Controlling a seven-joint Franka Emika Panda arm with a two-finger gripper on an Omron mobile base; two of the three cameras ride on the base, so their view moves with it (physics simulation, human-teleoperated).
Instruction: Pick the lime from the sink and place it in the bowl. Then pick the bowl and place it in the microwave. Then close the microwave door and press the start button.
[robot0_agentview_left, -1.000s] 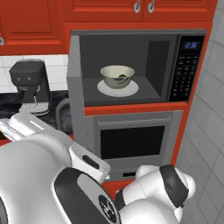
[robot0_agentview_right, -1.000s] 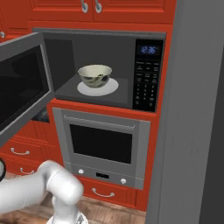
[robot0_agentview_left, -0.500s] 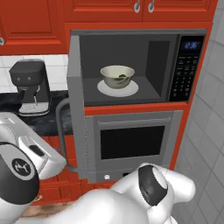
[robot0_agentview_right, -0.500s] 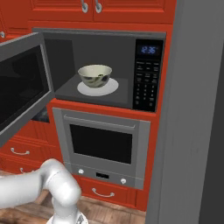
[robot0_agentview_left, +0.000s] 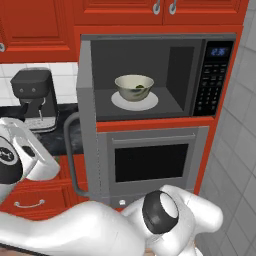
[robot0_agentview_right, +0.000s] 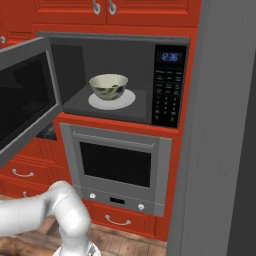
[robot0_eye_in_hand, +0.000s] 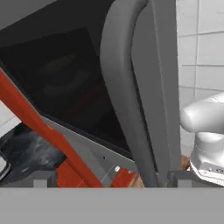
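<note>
The microwave (robot0_agentview_left: 170, 55) stands open. Inside it the pale bowl (robot0_agentview_left: 134, 87) (robot0_agentview_right: 108, 85) sits on a flat white plate (robot0_agentview_left: 120, 102). A small dark-green spot shows inside the bowl; I cannot tell whether it is the lime. The microwave door (robot0_agentview_right: 22, 100) swings out to the left and is seen edge-on (robot0_agentview_left: 87, 115), with its curved handle (robot0_agentview_left: 70, 150). My gripper (robot0_eye_in_hand: 111, 179) is open. It sits close to the door's outer face, with the handle (robot0_eye_in_hand: 127, 87) and the dark glass (robot0_eye_in_hand: 61, 74) right ahead. The keypad panel (robot0_agentview_left: 212, 82) (robot0_agentview_right: 165, 97) is at the right.
A grey oven (robot0_agentview_left: 150, 160) (robot0_agentview_right: 117, 167) sits below the microwave. A black coffee machine (robot0_agentview_left: 34, 97) stands on the dark counter to the left. Tiled wall (robot0_agentview_left: 235, 150) and a grey panel (robot0_agentview_right: 220, 150) close off the right. My arm's white links (robot0_agentview_left: 100, 230) cross low in front.
My arm has swung left across the left base view, its links now in front of the oven. The bowl and the door have stayed put, and the gripper is still open.
</note>
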